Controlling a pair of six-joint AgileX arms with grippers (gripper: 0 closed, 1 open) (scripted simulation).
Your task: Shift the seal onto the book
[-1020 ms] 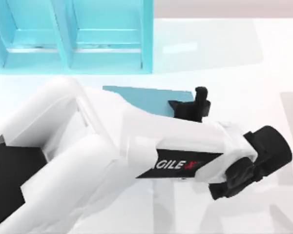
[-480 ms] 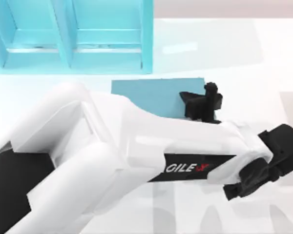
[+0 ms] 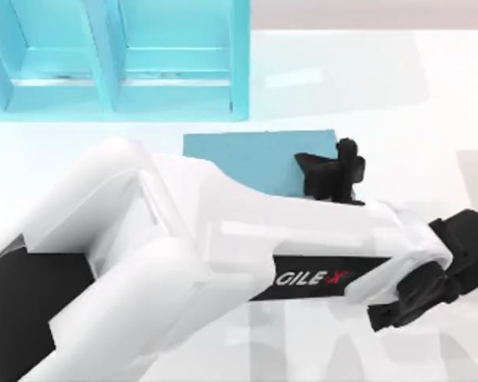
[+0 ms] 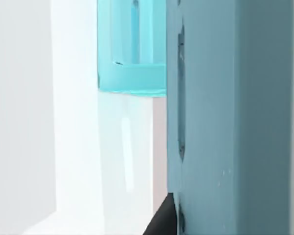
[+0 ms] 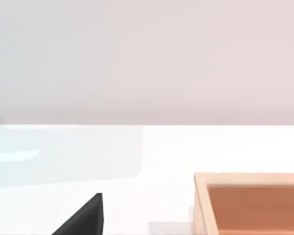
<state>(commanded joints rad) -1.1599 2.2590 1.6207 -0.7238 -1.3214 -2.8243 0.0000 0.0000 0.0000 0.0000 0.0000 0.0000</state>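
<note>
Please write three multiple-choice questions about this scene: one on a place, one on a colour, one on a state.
1. In the top view, the left claw is: A gripping the right end of the teal hardcover book; B over its left end; C far from it.
2. The open-topped box in the right wrist view is: A green; B tan-orange; C black.
3. The book: A stands upright; B is held in the left claw; C lies open.

Answers: A, the black claw sits at that end; B, its walls show that colour; B, it moves along with the claw.

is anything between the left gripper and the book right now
Nothing visible. The left gripper grips the right end of the book, whose teal cover looms right next to a fingertip in the left wrist view.
</note>
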